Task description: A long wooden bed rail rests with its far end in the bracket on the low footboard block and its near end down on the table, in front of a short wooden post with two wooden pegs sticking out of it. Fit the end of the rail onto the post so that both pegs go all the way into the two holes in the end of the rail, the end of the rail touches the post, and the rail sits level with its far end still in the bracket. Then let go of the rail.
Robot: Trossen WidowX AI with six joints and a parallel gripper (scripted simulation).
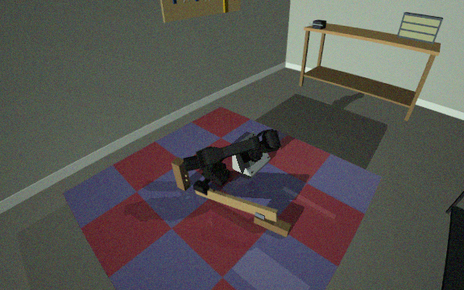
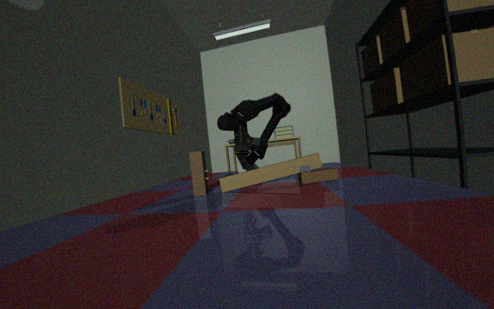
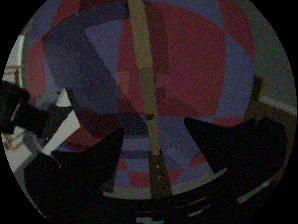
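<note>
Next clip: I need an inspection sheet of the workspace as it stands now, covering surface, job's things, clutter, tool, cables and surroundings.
Surface: red and purple checkered top, glossy, with reflections in the exterior view.
Job's things: rail slopes, near end down in front of the post, a gap between them; far end by the bracket on the footboard block. Pegs not seated.
Clutter: nothing seen.
Tool: tool open, holding nothing, hanging over the rail's near end; the wrist view looks down along the rail.
Cables: nothing seen.
Surroundings: wooden bench by the far wall, pegboard with tools, dark shelving with boxes.
</note>
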